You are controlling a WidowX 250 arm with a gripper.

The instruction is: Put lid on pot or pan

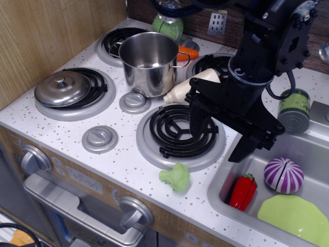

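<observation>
Your claw point(222, 138) is hanging wide open over the front burner point(181, 135), holding nothing. You are seeing the lid point(62, 88) sitting on the left burner point(77, 95), apart from the pot point(149, 63).

Wooden side wall point(46, 36), speckled white countertop point(128, 175)
</observation>
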